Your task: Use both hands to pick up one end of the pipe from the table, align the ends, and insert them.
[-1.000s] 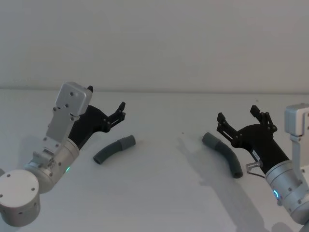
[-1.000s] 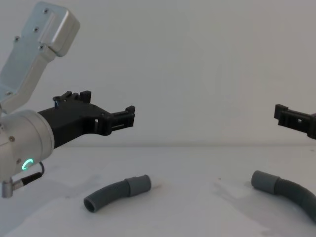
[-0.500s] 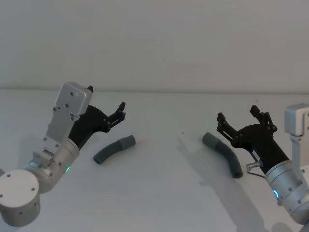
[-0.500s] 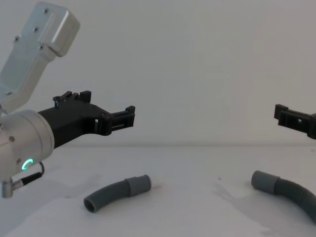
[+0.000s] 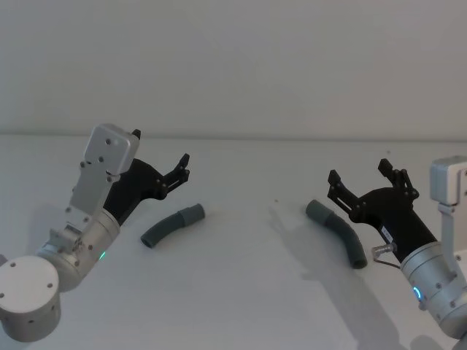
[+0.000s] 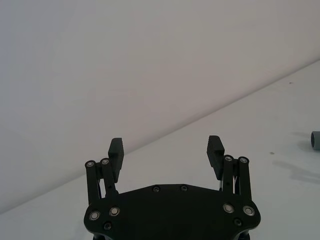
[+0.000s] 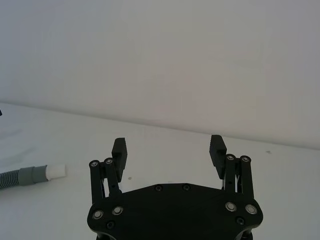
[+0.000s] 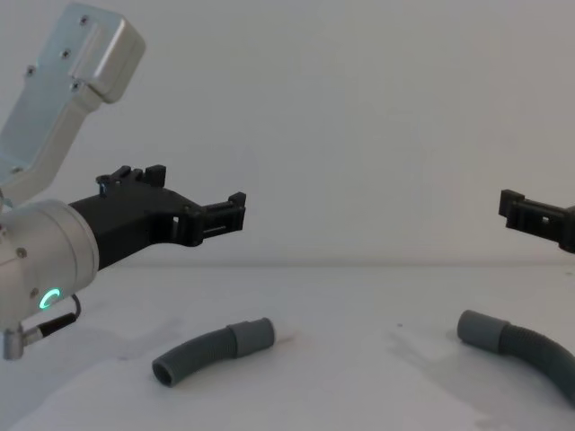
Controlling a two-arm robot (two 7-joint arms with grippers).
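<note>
1. left gripper (image 5: 160, 148): fingers spread, holding nothing, raised over the left side of the table (image 5: 241, 292).
2. right gripper (image 5: 359, 173): fingers spread, empty, raised over the right side.
3. short pipe (image 5: 172, 227) lies flat left of centre, long pipe (image 5: 338, 232) right of centre (well apart); bare table between them, both clear of the far edge.

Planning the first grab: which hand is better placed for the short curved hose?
Left. The left hand hovers open close to the short hose on the table; the right hand is open far across, by the long hose.
</note>
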